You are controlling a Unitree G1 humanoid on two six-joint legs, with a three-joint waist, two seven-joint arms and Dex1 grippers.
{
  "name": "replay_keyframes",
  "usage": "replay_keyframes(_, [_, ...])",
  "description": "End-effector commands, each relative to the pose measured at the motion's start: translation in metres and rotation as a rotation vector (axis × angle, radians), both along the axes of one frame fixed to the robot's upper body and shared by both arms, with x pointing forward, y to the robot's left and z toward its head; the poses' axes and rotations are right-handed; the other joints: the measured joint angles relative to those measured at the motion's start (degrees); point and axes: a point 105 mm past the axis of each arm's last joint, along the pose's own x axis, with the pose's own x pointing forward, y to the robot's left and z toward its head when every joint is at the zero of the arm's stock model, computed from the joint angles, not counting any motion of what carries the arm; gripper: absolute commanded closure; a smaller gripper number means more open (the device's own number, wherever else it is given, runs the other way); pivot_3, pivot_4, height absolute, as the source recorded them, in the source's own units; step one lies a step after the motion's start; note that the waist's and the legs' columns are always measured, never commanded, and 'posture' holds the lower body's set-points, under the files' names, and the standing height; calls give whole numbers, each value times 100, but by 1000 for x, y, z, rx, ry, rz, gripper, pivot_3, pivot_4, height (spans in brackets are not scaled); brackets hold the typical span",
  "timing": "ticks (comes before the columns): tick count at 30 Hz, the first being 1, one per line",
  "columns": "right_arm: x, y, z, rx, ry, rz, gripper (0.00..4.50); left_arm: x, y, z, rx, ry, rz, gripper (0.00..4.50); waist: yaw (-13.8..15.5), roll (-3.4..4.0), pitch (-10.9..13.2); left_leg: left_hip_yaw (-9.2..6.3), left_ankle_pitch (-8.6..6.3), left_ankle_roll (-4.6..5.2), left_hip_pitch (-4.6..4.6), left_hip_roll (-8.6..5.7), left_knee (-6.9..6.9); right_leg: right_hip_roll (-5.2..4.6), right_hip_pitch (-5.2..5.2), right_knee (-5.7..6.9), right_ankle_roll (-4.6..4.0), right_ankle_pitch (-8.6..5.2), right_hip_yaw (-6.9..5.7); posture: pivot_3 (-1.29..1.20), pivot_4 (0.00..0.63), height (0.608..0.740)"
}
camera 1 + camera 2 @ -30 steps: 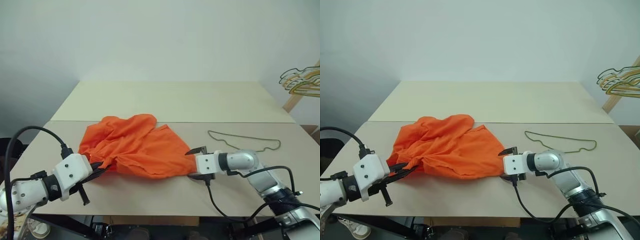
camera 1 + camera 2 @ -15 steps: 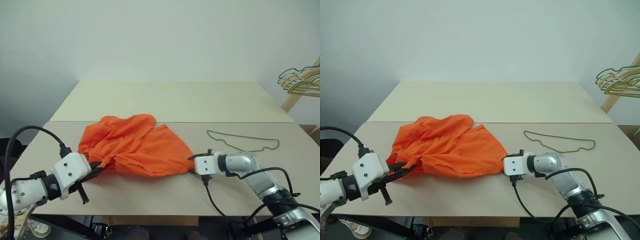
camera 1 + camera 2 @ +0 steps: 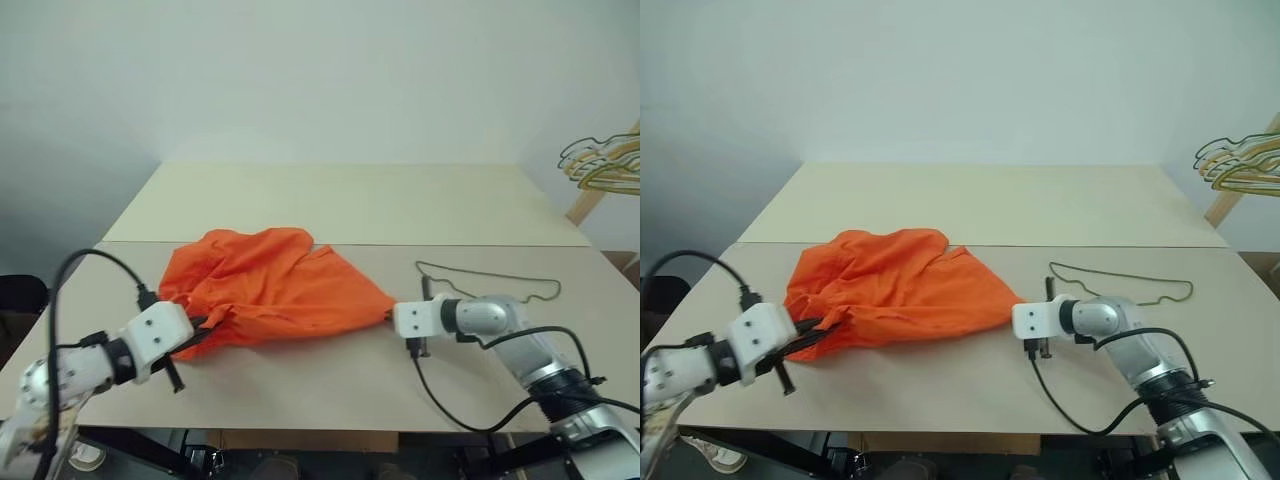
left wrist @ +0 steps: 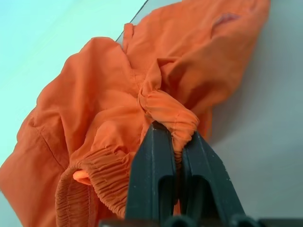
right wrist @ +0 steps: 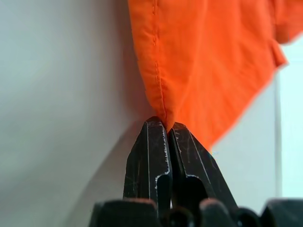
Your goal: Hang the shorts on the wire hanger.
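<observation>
- Pale beige tabletops point(image 3: 350, 200) fill the middle of the head views beneath a plain white wall, two slabs butted together along a seam that runs across the frame.
- At lower left, the left gripper point(image 3: 200, 327) has its black fingers point(image 4: 156, 175) pinched tight on a twisted bunch of gathered elastic waistband.
- At centre, the shorts point(image 3: 270, 290) lie crumpled on the near slab just below the seam, bright orange, drawn out between the two claws.
- Right of centre, the right gripper point(image 3: 391, 315) is closed on a hemmed corner of the fabric, the stitched edge running straight into its fingertips point(image 5: 154, 146).
- Just beyond that arm, the wire hanger point(image 3: 490, 282) lies flat on the table, apart from the cloth, hook side toward the near edge.
- At the far right edge, a bunch of gold and green hangers point(image 3: 600, 163) hangs off a wooden rack.
- The step in hand looks like spreading the garment: both grips probably need to hold firm while the arms part evenly, lifting only enough to clear the table, so the thin fabric opens without slipping from the corner pinch.
</observation>
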Motion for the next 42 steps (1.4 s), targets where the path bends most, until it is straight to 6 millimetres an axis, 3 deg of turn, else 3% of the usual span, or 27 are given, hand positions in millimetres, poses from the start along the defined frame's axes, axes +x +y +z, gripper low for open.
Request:
replay_keyframes(1, [10,-28,28,-41,-107,-59,4484,22,-17,8,14,-92,-63,4500,-10,-4,-2,-1,3,-6,-2,1,0,1,-2,-4,0,0,-2,112,0,740])
replay_keyframes(5, [-1,-46,40,-68,-112,-85,4484,35,-45,15,-19,-146,-163,4500,-98,-7,-4,8,11,-21,-15,2,-1,-3,-11,-14,1,1,2,87,0,740])
replay_keyframes(9, [-32,-59,44,-143,-27,-75,4484,30,-65,21,-60,-158,-273,4500,-215,-6,-4,14,4,-8,-21,11,-1,-2,-16,-16,1,1,7,59,0,740])
replay_keyframes(12, [-57,-56,47,-166,63,-46,4484,17,-63,19,-46,-115,-334,4500,-353,-4,-4,19,-19,31,-17,18,0,-1,-13,-12,1,1,14,46,0,740])
replay_keyframes(16, [-83,-31,49,-107,150,45,4484,-8,-38,10,35,-5,-358,4500,-522,0,-5,27,-18,31,6,27,-1,2,-1,7,-1,-1,26,56,0,740])
replay_keyframes(19, [-80,-17,52,-61,130,66,4484,-16,-20,7,69,26,-315,4500,-548,-2,-2,28,-18,31,23,31,-1,5,15,13,-1,-3,25,75,0,740])
replay_keyframes(24, [-73,-17,46,-95,134,78,4484,-26,-9,1,93,58,-281,4500,-401,-14,6,24,-19,33,23,22,2,-1,17,4,5,-6,14,108,0,740])
replay_keyframes(30, [-70,-19,41,-117,149,94,4484,-27,-14,-5,81,51,-247,4500,-268,-16,7,19,-21,35,-7,17,3,-7,-2,-7,7,-5,8,124,0,740])
replay_keyframes(42, [-67,-24,34,-129,155,110,4484,-28,-24,-15,58,61,-237,4500,-274,-16,7,17,-20,32,-2,18,3,-4,2,-3,6,-5,6,108,0,740])
